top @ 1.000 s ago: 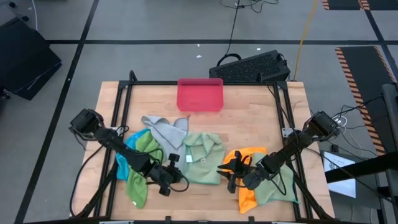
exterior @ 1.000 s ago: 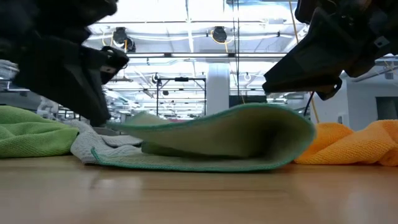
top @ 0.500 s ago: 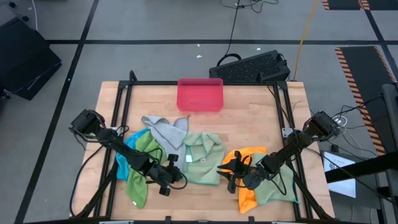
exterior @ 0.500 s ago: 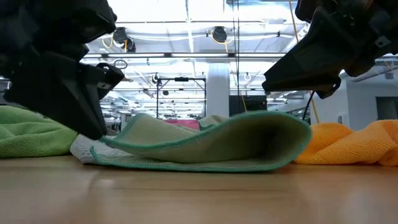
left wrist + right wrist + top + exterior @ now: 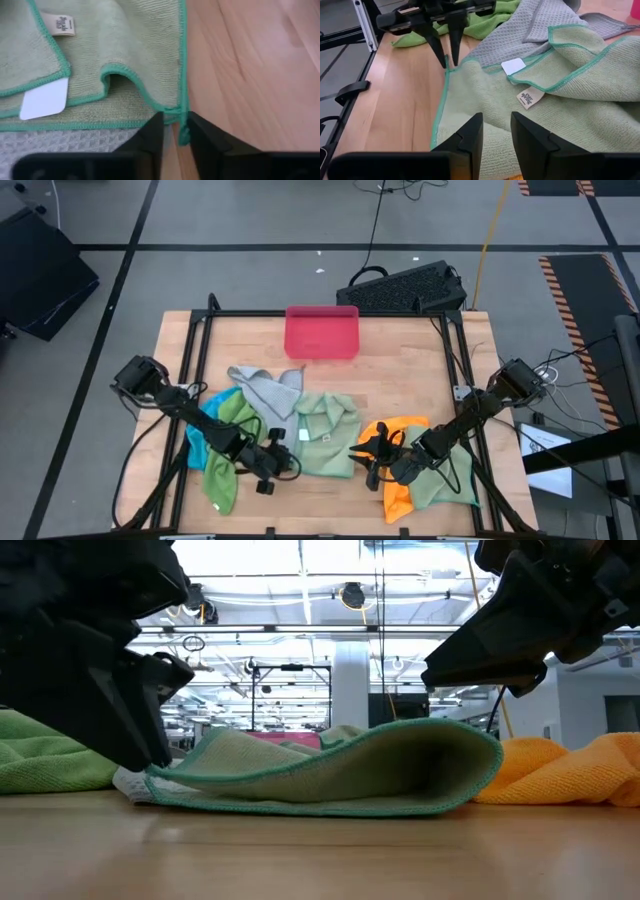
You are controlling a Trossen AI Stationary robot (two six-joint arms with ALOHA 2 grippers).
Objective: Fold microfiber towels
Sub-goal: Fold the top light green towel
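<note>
Several cloths crowd the lower half of the high view, and among them we see the pale green towel (image 5: 325,432) lying rumpled at lower centre. We find the left gripper (image 5: 173,131) opening slightly around its teal-edged corner, while the right gripper (image 5: 495,131) hovers slightly parted over its opposite side, holding nothing.
</note>
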